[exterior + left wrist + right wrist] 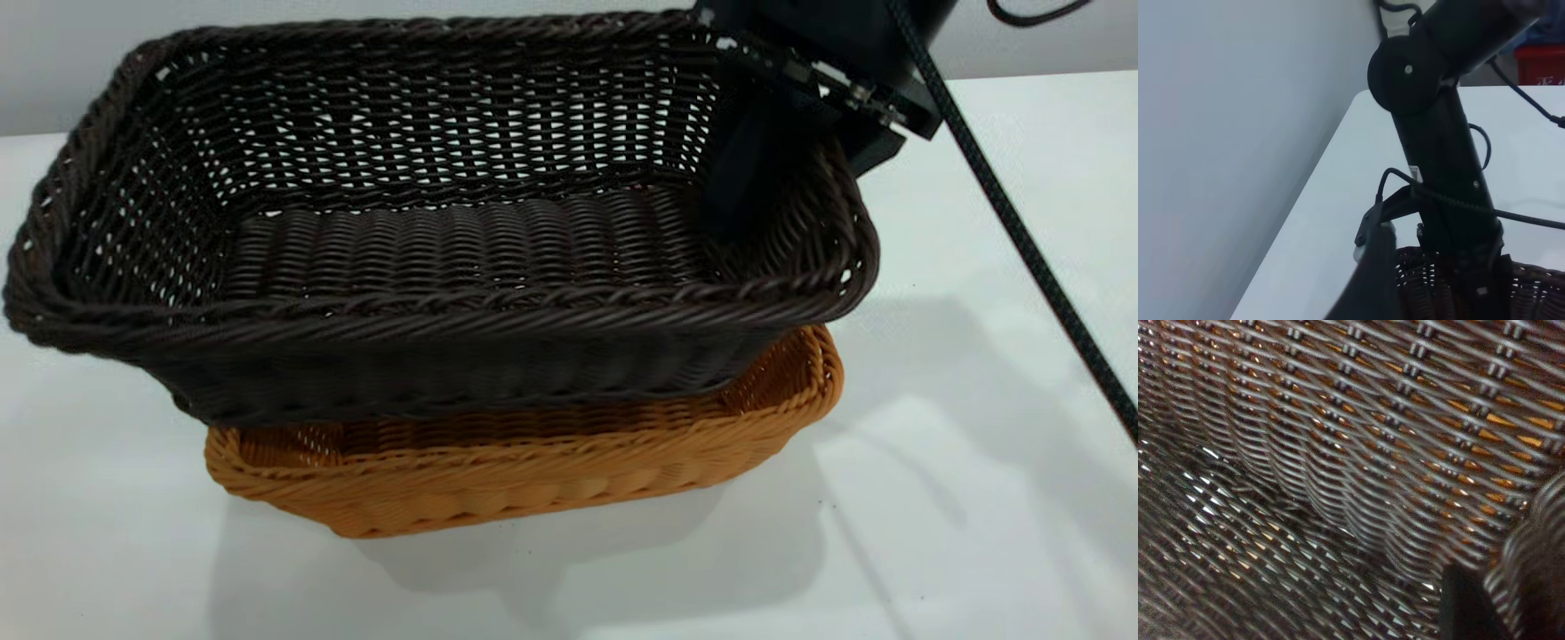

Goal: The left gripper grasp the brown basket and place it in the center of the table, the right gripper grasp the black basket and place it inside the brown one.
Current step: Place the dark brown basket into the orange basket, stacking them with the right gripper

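The black basket [444, 240] hangs tilted over the brown basket [533, 471], covering most of it; only the brown one's front wall, left and right corners and a strip of its inside show. My right gripper [813, 164] is shut on the black basket's right rim, one finger [747, 169] inside and the rest outside. In the right wrist view that inner finger [1465, 607] lies against the dark weave [1305, 520], with orange showing through the gaps. The left wrist view looks at the right arm [1438, 153] above the black basket [1531, 293]; a dark part of my left gripper [1368, 287] shows at the edge.
The white table [978, 444] spreads around both baskets, with bare room at the right and front. The right arm's braided cable [1022, 231] runs down across the right side. A red crate [1541, 63] stands beyond the table's far end.
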### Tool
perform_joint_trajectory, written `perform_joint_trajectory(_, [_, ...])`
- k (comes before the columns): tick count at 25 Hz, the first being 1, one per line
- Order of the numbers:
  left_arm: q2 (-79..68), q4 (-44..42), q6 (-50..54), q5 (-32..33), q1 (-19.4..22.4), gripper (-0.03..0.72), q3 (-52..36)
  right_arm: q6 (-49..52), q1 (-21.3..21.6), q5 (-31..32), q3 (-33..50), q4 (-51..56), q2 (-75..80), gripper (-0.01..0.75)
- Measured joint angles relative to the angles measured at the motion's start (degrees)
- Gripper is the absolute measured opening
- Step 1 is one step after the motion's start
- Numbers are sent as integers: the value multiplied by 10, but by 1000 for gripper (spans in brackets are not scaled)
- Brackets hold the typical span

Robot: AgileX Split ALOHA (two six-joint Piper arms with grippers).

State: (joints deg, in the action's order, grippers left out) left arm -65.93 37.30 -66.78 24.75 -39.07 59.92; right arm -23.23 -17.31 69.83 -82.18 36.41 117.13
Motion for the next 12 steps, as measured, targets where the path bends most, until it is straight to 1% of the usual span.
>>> perform_joint_trajectory(3, [0,1,0,2,0,648,0,-1,0,0,0,3,9,237])
perform_joint_trajectory(10, [0,1,1,4,0,648,0,0,1,-20,0,-12,28,237])
perform_joint_trajectory(12, [0,1,0,7,0,648,0,0,1,-34,0,-13,31,236])
